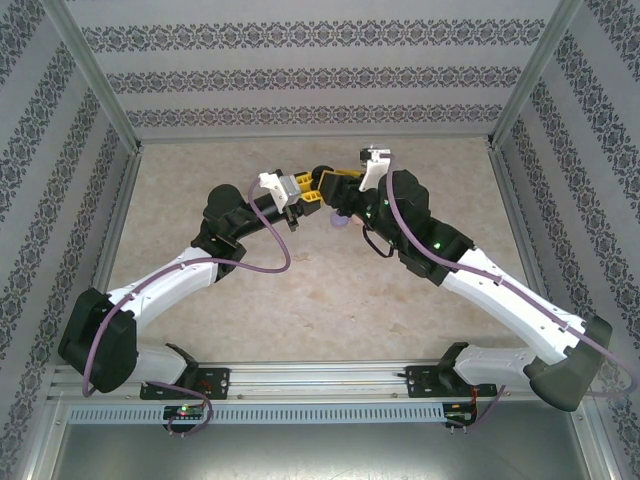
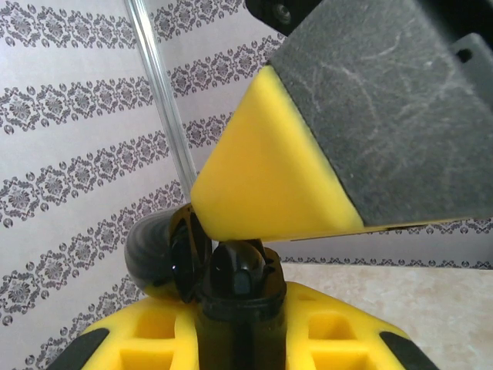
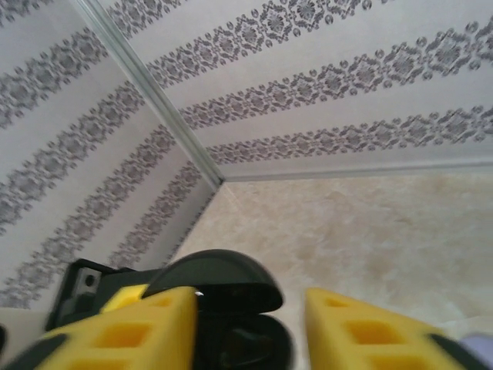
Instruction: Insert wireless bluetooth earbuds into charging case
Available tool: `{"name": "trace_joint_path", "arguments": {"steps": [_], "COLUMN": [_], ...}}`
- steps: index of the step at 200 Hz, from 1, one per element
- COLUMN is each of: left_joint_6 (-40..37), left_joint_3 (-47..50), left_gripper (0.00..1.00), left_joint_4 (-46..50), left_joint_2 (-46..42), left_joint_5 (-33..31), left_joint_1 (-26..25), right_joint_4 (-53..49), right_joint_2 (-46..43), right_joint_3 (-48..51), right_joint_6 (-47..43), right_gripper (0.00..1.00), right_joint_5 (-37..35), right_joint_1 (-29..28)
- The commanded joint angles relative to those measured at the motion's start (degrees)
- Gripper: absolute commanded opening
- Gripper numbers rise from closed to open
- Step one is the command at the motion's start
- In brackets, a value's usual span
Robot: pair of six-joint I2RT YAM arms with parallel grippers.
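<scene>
L finger [image 2: 269, 177], blk case [image 2: 173, 250] behind — lilac item [image 1: 340, 222] nr

The table [image 1: 320, 310] has a pale beige, marbled top, closed in by aluminium posts [image 1: 92, 75] and by walls [image 1: 320, 70] papered in grey ornamental stripes. Toward the far side, near the middle, a small lilac object [image 1: 340, 222] lies on the tabletop, partly hidden under the right arm [image 1: 480, 275]; its shape cannot be made out. An aluminium rail [image 1: 320, 378] runs along the near edge.
</scene>
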State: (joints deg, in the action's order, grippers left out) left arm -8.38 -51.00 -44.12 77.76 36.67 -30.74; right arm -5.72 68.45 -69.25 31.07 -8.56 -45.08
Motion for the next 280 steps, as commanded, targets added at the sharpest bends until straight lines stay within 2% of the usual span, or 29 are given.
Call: {"name": "trace_joint_path", "arguments": {"steps": [1, 28, 69, 81, 93, 119, 139, 194, 280], "left_joint_6": [1.2, 1.9, 2.7, 2.4, 1.8, 1.3, 1.3, 1.2, 1.6], "left_joint_3": [-1.5, -1.0, -0.6, -0.6, -0.8, -0.8, -0.5, -0.7, -2.7], "left_gripper": [0.00, 0.00, 0.00, 0.00, 0.00, 0.00, 0.00, 0.00, 0.00], "left_joint_4": [-3.0, -3.7, -3.9, -2.8, -1.0, 1.8, 2.9, 4.2, 3.3], "left_joint_2": [0.3, 1.1, 2.4, 2.5, 2.5, 2.6, 2.8, 4.0, 6.4], "left_joint_5": [1.1, 1.1, 1.9, 2.5, 3.6, 5.3, 6.2, 6.7, 4.3], "left_joint_1": [-0.6, -0.6, -0.7, -0.7, -0.7, -0.9, -1.3, -2.0, -2.0], "right_joint_4": [-2.9, -2.9, -9.4, -11.2, -12.6, -14.4, -15.2, -17.3, -21.4], "right_joint_2": [-0.9, -4.3, -1.5, 1.2, 4.4, 10.2, 13.6, 17.0, 3.2], "right_joint_3": [-2.8, -4.2, -9.5, -11.2, -12.7, -15.7, -17.2, -18.4, -5.6], "right_joint_6": [0.6, 3.6, 6.7, 7.8, 8.0, 7.1, 6.5, 5.0, 4.9], "right_gripper": [0.56, 0.64, 0.64, 0.60, 0.51, 0.30, 0.21, 0.11, 0.08], "right_joint_5": [2.1, 7.2, 17.2, 21.3, 24.7, 28.6, 31.0, 36.4, 36.6], "right_joint_1": [1.1, 6.2, 14.2, 16.3, 17.6, 18.4, 18.6, 18.3, 17.9]}}
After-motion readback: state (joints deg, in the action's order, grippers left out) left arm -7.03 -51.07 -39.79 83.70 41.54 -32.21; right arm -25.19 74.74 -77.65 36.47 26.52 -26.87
